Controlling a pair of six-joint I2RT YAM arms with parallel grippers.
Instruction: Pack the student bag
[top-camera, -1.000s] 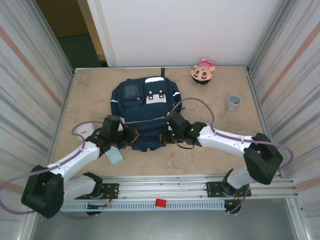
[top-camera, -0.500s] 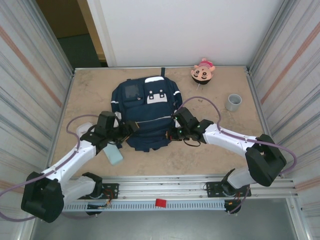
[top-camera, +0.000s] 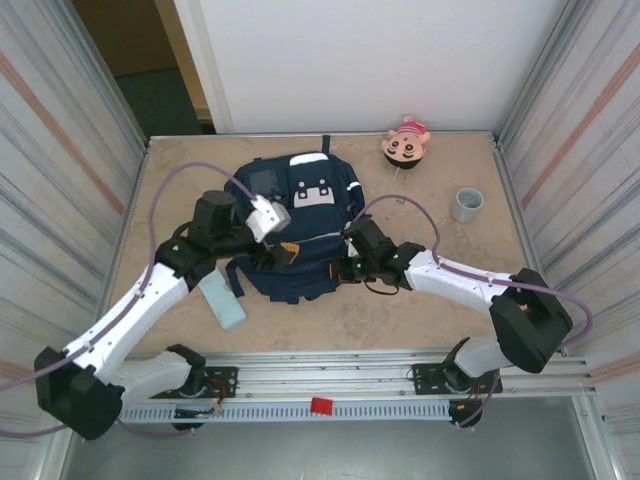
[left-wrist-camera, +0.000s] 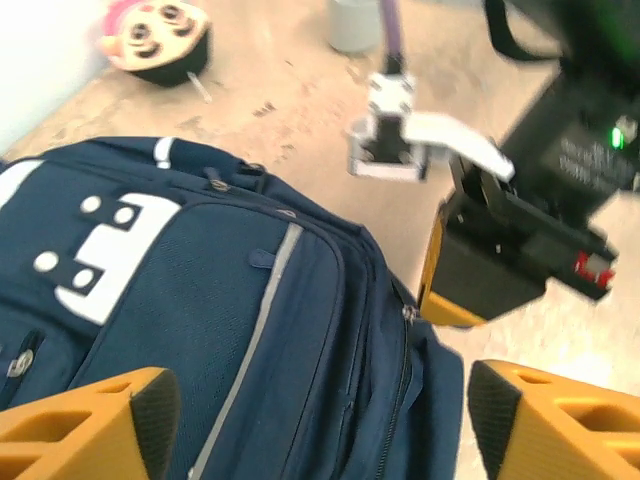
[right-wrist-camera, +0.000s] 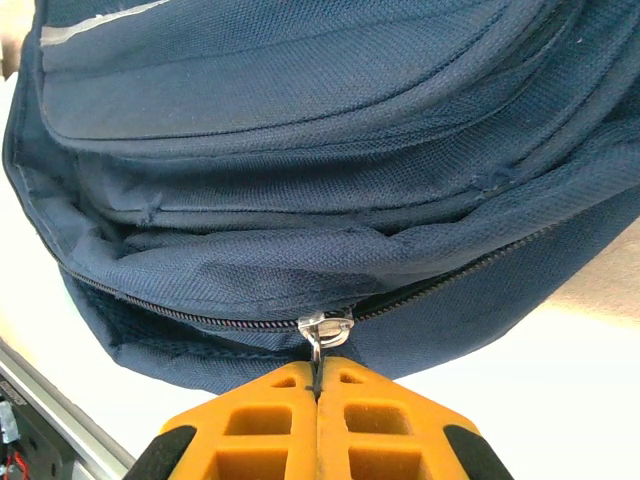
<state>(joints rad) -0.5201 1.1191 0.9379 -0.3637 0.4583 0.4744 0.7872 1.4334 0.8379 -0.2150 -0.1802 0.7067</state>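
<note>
We see the student bag (top-camera: 290, 215) lying lengthwise bottom-to-top of frame, handle (top-camera: 325, 143) uppermost; left jaws wide, right jaws pinching its zipper pull (right-wrist-camera: 322, 328).

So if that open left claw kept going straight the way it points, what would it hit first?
Most likely the student bag: the left gripper hangs open over it, navy fabric filling the space between its fingertips. How far off it is, is hard to judge.
</note>
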